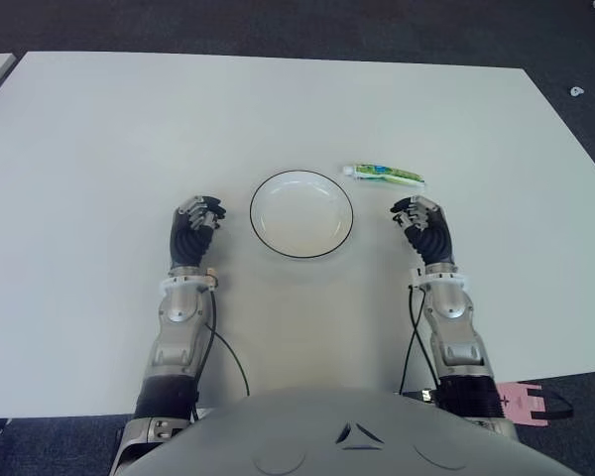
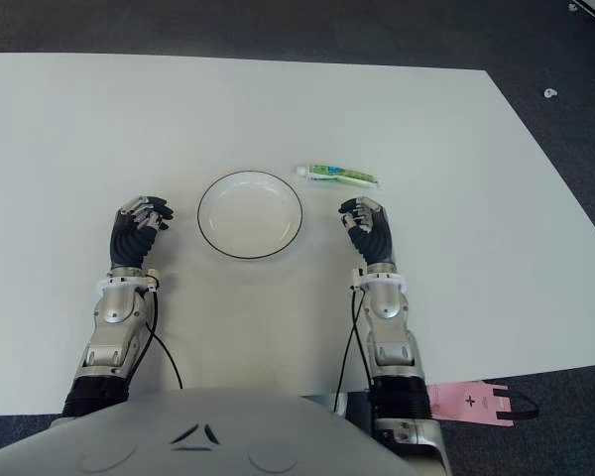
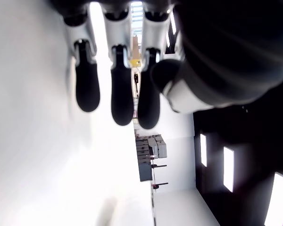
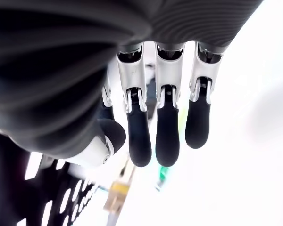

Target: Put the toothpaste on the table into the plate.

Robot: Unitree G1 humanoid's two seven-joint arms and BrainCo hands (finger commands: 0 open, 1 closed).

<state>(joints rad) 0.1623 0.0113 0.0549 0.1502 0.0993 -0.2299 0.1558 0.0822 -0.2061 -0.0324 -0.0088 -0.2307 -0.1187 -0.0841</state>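
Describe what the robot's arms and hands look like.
Each robot hand, left and right, is black with silver-grey finger segments and dark rounded fingertips. A white wrist ring joins each to a silver-grey forearm, and a thin black cable loops along each arm.

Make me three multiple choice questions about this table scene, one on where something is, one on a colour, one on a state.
1. Where does the green and white toothpaste tube lie?
A. inside the plate
B. on the table beyond the right hand
C. beside the left hand

2. What colour is the rim of the round white plate?
A. red
B. black
C. gold

3. What does the right hand hold?
A. nothing
B. the tube
C. the plate

Answers: B, the tube lies just past the right hand's fingers; B, a thin dark line rings the plate; A, its fingers show nothing grasped.
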